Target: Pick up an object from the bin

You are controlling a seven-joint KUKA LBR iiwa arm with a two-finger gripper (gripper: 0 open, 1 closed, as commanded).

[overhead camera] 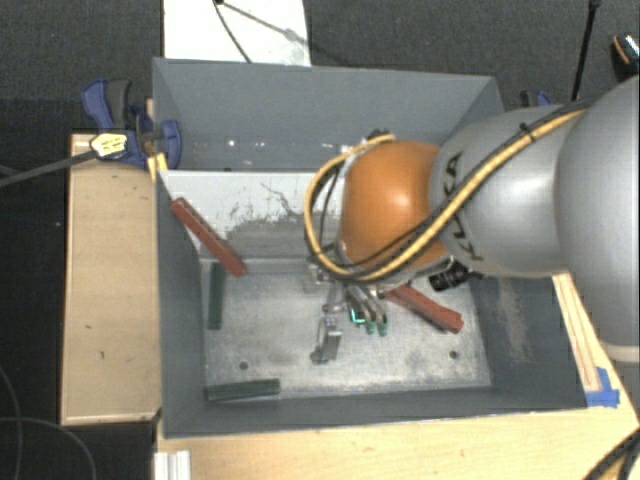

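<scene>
My gripper [325,348] hangs low over the bare middle of the bin floor, below the orange wrist cover. A reddish-brown bar [432,309] lies just to its right, partly hidden under the arm. Nothing is visible in the gripper's grasp. A dark grey-green bar [214,296] lies lengthwise near the left wall, well to the gripper's left.
A second reddish-brown bar [207,235] leans slantwise at the back left corner. A short dark bar [243,391] lies along the front wall at the left. The arm covers the bin's right and back part.
</scene>
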